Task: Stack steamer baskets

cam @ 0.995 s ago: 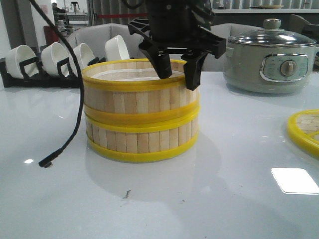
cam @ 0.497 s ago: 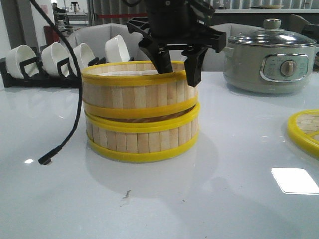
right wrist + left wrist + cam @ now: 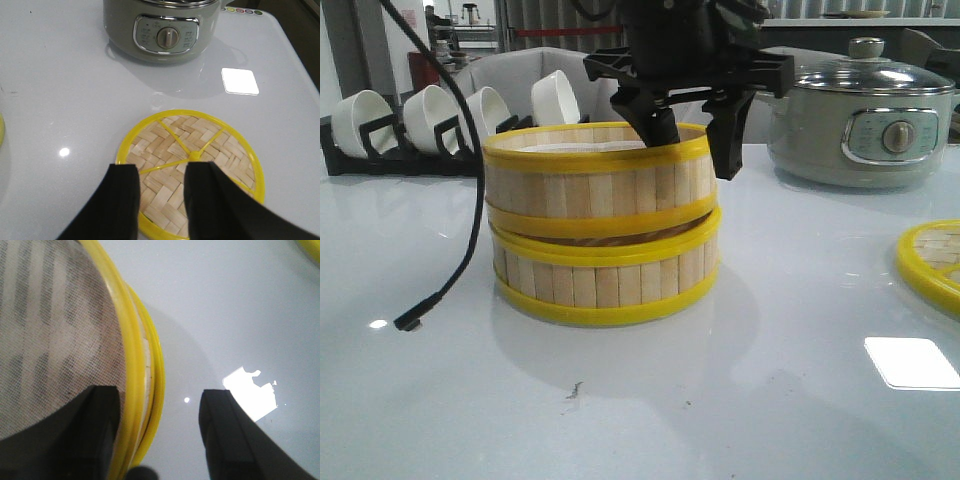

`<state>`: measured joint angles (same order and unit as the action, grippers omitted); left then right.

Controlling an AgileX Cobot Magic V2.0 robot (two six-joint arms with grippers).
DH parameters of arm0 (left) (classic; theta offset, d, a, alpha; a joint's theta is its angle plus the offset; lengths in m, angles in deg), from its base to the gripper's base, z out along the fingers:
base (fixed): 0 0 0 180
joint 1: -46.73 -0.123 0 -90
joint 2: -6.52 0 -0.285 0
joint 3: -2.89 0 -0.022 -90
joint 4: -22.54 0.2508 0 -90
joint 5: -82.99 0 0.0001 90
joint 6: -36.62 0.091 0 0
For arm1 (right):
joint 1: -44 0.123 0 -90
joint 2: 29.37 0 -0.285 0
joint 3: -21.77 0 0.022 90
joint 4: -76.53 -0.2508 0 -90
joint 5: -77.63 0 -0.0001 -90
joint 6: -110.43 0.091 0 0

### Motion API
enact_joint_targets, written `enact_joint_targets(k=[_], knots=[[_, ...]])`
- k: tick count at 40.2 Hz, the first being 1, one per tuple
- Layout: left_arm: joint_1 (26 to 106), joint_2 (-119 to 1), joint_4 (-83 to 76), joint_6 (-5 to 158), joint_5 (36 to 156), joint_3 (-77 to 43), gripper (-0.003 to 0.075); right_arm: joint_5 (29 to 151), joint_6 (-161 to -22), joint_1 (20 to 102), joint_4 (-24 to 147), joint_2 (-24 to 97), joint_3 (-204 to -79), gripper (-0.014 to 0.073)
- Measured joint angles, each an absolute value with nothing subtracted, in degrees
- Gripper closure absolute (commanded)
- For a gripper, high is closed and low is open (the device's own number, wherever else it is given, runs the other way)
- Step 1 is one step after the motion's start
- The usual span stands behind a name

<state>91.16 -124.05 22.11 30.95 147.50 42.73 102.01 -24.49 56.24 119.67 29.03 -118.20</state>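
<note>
Two steamer baskets stand stacked at the table's middle. The upper basket (image 3: 590, 190) sits slightly askew on the lower basket (image 3: 605, 280), with a dark gap between them at the front right. My left gripper (image 3: 695, 150) is open and straddles the upper basket's right rim, one finger inside and one outside, clear of the wall. In the left wrist view the gripper (image 3: 160, 395) spans the yellow rim (image 3: 127, 340) beside the pale liner (image 3: 55, 330). My right gripper (image 3: 162, 170) is open and empty above the woven lid (image 3: 225, 155). It does not show in the front view.
The woven lid (image 3: 935, 260) lies at the right table edge. A grey electric pot (image 3: 860, 125) stands behind it at the back right. A rack of white bowls (image 3: 440, 125) is at the back left. A black cable (image 3: 470, 230) hangs left of the baskets.
The left gripper's jaws are as open as before, and the outer finger has moved off the upper basket's wall. The upper basket shifted and now sits with a gap showing at the front.
</note>
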Motion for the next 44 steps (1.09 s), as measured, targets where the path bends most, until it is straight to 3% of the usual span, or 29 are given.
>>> enact_joint_targets(k=[44], knots=[[93.37,-124.05,20.69,30.95,149.26,42.73,0.0307,99.57,-24.49,56.24,119.67,32.27,-118.20,0.0250]])
